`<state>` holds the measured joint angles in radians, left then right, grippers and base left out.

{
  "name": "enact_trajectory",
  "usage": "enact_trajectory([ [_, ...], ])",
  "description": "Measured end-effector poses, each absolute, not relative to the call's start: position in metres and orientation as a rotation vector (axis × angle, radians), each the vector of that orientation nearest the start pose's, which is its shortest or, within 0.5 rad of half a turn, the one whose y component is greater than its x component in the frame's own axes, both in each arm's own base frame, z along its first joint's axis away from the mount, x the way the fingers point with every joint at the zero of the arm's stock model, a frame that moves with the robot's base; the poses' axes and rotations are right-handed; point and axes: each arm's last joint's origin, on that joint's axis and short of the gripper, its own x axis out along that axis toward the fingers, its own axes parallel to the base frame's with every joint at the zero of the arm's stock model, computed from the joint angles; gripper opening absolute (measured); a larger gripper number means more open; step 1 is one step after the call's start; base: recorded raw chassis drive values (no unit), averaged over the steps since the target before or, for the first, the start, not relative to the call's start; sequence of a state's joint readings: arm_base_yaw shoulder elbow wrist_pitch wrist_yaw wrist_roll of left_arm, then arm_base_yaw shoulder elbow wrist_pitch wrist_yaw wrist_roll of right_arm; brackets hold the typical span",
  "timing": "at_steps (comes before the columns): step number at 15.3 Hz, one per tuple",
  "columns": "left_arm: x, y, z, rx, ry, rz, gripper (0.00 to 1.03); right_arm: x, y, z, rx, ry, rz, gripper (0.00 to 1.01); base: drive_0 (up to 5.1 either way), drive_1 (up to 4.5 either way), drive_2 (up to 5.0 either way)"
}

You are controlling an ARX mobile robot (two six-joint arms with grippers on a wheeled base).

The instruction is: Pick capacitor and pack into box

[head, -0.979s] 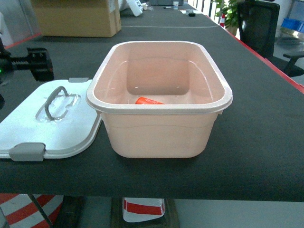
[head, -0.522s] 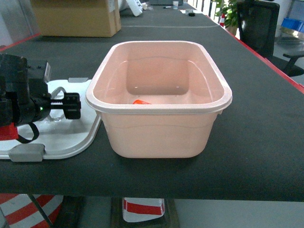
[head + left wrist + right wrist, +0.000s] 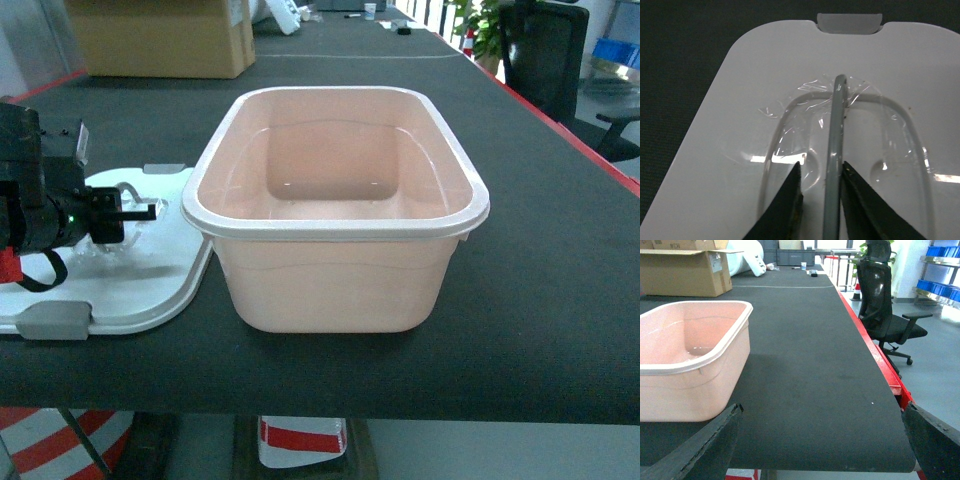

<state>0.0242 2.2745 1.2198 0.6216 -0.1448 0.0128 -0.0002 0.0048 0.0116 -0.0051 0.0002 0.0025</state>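
- Head view takes in the long black table (image 3: 540,300), running away toward a brown cardboard carton (image 3: 160,38) at its far end.
- Beyond the table's red right edge stands a black office chair (image 3: 885,310) on the grey floor.
- On the near part of the table sits the pale pink box (image 3: 335,210), open at the top. From where I stand its near wall hides most of the floor, and I see no capacitor in it or anywhere else.
- Just beside the box on its left lies the white lid (image 3: 120,280), flat on the table, with a grey clasp (image 3: 55,320) at the near corner. Its right edge sits close against the box wall.
- The left gripper (image 3: 130,212) hangs low over the lid. Its wrist camera shows the two dark fingers (image 3: 785,210) spread a little, one on each side of the raised grey handle (image 3: 835,150), with the right-hand one touching it.
- The right gripper (image 3: 820,440) shows only as two dark finger ends at the bottom corners of its own view, set wide apart, with nothing between them but bare table.
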Motion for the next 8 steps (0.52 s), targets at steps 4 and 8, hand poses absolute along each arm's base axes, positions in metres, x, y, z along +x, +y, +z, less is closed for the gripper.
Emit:
enact_trajectory([
  [4, 0.444, 0.023, 0.087, 0.051, 0.422, 0.169, 0.02, 0.097, 0.0, 0.167, 0.002, -0.002, 0.0, 0.98, 0.0, 0.0, 0.0],
  [8, 0.438, 0.033, 0.157, 0.043, 0.306, 0.191, 0.02, 0.097, 0.0, 0.167, 0.002, -0.002, 0.0, 0.98, 0.0, 0.0, 0.0],
])
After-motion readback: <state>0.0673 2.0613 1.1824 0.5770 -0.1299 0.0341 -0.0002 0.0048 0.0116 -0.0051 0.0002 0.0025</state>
